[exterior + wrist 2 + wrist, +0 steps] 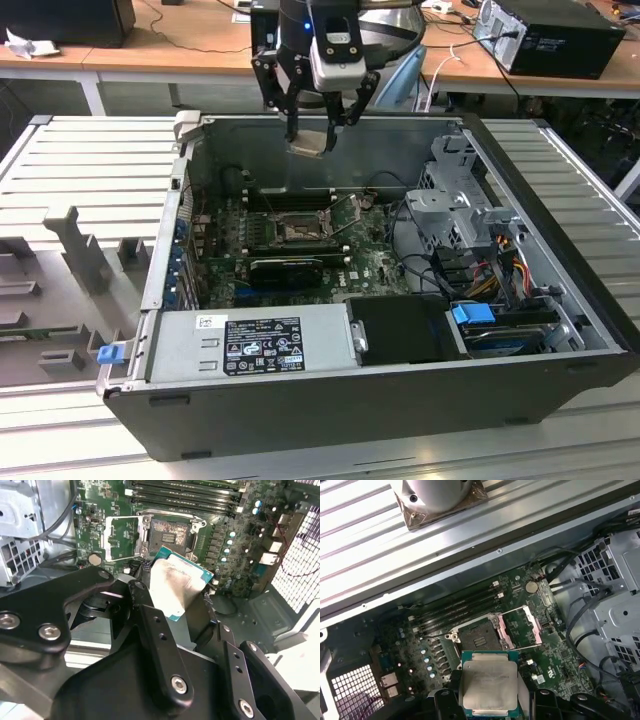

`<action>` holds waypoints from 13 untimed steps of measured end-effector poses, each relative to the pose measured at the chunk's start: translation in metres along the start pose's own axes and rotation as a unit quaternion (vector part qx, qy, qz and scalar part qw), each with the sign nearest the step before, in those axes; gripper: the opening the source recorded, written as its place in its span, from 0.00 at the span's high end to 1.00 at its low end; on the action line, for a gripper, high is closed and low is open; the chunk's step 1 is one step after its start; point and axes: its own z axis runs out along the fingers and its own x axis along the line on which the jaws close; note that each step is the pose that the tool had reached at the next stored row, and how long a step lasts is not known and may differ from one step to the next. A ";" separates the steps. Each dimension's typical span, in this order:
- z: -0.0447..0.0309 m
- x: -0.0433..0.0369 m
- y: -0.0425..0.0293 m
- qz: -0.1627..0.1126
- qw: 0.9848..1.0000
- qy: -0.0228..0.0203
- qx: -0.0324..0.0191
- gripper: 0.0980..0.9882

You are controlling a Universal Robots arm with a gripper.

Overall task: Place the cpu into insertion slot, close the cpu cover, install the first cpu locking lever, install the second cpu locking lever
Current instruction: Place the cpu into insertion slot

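an open computer case (pixel 330 400) is laid on its side on a ribbed table (pixel 90 160). inside it, a power supply (pixel 250 340) is seen along the near wall and a drive cage (pixel 455 200) with loose cables (pixel 500 265) at the exterior view's right. on the green motherboard (pixel 370 265) the insertion slot (pixel 298 228) (pixel 172 532) (pixel 479 636) is set between the memory slots (pixel 290 197) (pixel 185 490) (pixel 455 612) and a long black card (pixel 285 268). the cpu cover (pixel 120 537) (pixel 522 627) is swung open and lies just beside the slot, so the contacts are left bare and nothing is seen over them.

the arm is held high over the far wall of the case, the gripper (pixel 310 132) (pixel 175 600) (pixel 490 702) pointed downward and well apart from the board. the dark fingers (pixel 150 620) are pressed in on two opposite edges of the cpu (pixel 308 140) (pixel 182 587) (pixel 489 684) – the chip is pinched between them, its pale metal top shown in both wrist views, and it is carried in the air above the slot without touching it.
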 end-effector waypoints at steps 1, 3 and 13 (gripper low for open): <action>0.0002 0.0000 0.0000 0.003 1.000 0.000 0.000 0.52; 0.0006 0.0000 0.0000 0.004 1.000 0.000 0.000 0.52; 0.0018 -0.0003 -0.0008 0.028 1.000 -0.002 0.000 0.52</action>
